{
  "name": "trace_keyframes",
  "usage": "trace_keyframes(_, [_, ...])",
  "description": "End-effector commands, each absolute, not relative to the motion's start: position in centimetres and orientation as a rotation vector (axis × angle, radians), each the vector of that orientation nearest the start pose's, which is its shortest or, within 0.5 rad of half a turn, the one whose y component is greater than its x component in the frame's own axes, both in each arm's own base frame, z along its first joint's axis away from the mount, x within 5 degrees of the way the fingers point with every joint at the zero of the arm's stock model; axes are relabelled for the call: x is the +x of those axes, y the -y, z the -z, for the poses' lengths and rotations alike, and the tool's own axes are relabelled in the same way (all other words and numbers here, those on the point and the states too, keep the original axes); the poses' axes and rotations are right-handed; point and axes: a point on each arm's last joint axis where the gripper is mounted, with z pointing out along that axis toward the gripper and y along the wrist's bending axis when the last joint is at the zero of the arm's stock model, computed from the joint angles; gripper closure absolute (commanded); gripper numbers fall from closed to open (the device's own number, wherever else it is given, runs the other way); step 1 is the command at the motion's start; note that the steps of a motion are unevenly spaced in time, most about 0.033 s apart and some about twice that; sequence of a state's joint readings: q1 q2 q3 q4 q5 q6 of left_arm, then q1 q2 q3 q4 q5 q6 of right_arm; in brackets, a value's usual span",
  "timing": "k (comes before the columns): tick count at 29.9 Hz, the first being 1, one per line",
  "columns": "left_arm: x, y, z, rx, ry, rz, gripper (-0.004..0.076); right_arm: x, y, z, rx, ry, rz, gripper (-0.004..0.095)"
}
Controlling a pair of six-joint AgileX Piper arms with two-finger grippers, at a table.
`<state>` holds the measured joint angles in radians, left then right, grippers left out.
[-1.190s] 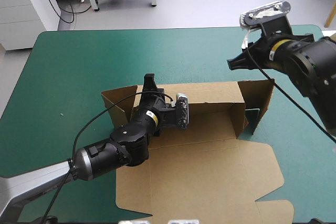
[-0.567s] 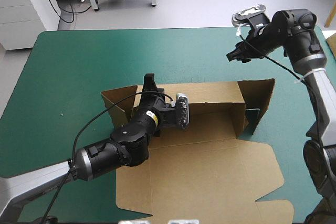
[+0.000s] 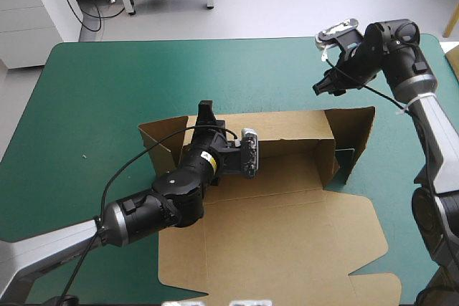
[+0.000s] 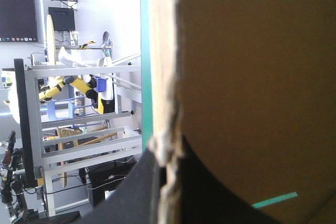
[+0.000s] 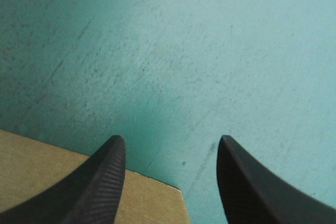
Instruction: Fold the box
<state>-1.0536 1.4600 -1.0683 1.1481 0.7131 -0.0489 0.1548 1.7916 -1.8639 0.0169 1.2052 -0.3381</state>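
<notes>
Change: The right gripper (image 3: pixel 320 89) has come well down since earlier, toward the far right corner of the box (image 3: pixel 280 177). Its arm, earlier held higher over the table's right side, is now lower with the wrist bent over. The left gripper (image 3: pixel 204 110) and the board have not shifted.
Right pincer: Half open and empty. My right wrist view shows bare teal-green cover (image 5: pixel 199 51) ahead and a brown edge of board beside and between the finger bases.
Left pincer: Narrow, clamped on the top edge of the back wall (image 3: pixel 287 125). In the left wrist view the raw edge of the board runs up between the two fingers.
Box: Around the middle of the table, reaching to the near edge. The back wall is up, the right end wall (image 3: pixel 356 134) is up, the left flap (image 3: pixel 158 141) is leaning, and the lid panel (image 3: pixel 272 249) lies flat on my side.
What it means: I read the lowering as the right arm lining up on the right end wall while the left keeps the back wall upright, so the walls are raised but not yet tucked.
Watch: The right gripper is beyond the back wall and touches no board. It must come in over that corner without knocking the end wall outward.
</notes>
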Motion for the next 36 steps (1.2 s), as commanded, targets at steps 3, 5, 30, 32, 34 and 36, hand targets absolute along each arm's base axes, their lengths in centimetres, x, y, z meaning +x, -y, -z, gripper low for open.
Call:
trace_keyframes(3, [19.6,25.6,-30.5,1.625,-1.414,-0.529,0.0731,37.1,-5.6,-37.8,-0.637,-2.512,0.063,0.0417])
trace_keyframes(5, [19.7,25.6,-30.4,1.629,-1.415,-0.53,0.0731,36.8,-5.6,-37.7,-0.638,-2.517,0.063,0.042])
trace_keyframes(30, [19.7,25.6,-30.3,1.629,-1.418,-0.534,0.0731,28.9,-5.8,-37.5,-0.674,-2.512,-0.139,0.0425])
trace_keyframes(32, [19.7,25.6,-30.3,1.629,-1.418,-0.534,0.0731,28.1,-5.8,-37.5,-0.688,-2.483,-0.155,0.0425])
trace_keyframes(34, [19.7,25.6,-30.3,1.629,-1.418,-0.534,0.0731,27.2,-5.6,-37.4,-0.682,-2.457,-0.144,0.0425])
trace_keyframes(36, [19.7,25.6,-30.3,1.629,-1.418,-0.534,0.0731,26.3,-5.4,-37.5,-0.671,-2.434,-0.135,0.0425])
